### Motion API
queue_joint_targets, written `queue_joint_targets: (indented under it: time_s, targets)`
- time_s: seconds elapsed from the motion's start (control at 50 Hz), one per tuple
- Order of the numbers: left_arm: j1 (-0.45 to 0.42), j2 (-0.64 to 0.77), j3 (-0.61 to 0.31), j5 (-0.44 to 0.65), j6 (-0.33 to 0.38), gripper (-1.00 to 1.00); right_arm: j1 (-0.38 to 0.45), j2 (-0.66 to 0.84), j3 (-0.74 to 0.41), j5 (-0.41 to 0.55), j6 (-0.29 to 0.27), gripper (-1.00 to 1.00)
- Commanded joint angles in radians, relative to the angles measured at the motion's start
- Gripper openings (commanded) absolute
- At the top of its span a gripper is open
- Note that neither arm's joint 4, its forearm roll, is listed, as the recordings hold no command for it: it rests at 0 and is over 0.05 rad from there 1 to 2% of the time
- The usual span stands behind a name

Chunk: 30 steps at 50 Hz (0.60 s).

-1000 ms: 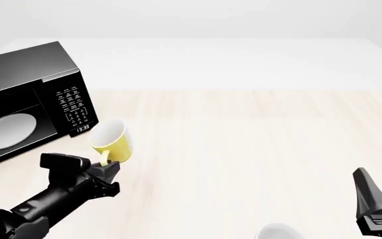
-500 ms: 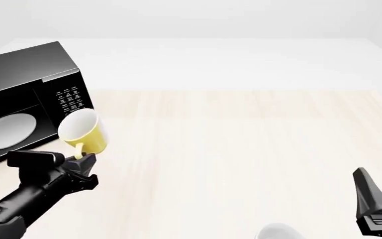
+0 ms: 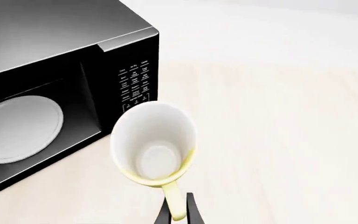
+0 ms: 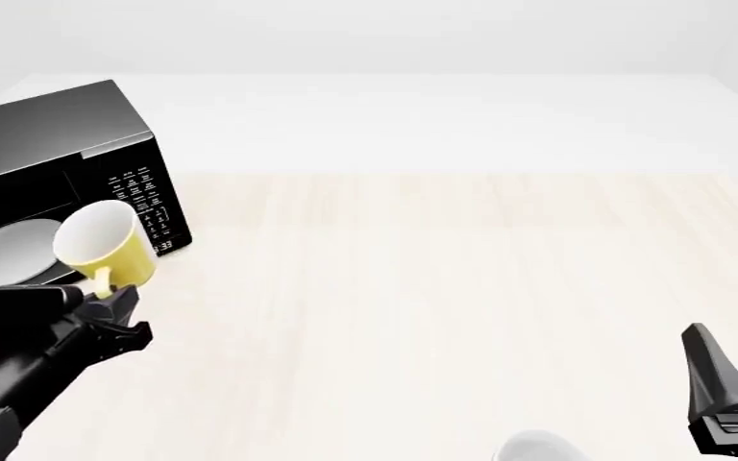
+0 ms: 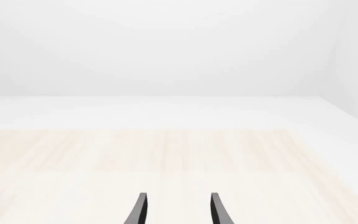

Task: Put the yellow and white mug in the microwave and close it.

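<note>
Left jaws pinch the yellow and white mug (image 4: 100, 248) by its handle before the microwave (image 4: 49, 154); right jaws spread.

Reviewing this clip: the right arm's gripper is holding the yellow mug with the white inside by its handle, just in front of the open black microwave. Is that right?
Not quite: it is the left gripper, not the right, that holds the yellow mug with the white inside by its handle in front of the open black microwave. The front view shows this; the right gripper holds nothing, its fingers apart.
</note>
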Motion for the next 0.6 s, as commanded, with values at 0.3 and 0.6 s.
queue_joint_targets:
  time_s: [0.3, 0.6]
  targets:
    - [0.142, 0.033, -0.021, -0.039, 0.010, -1.00, 0.000, -0.002, 0.001, 0.000, 0.000, 1.00]
    - [0.213, 0.110, -0.050, -0.090, 0.013, -1.00, 0.000, -0.002, 0.001, 0.000, 0.000, 1.00]
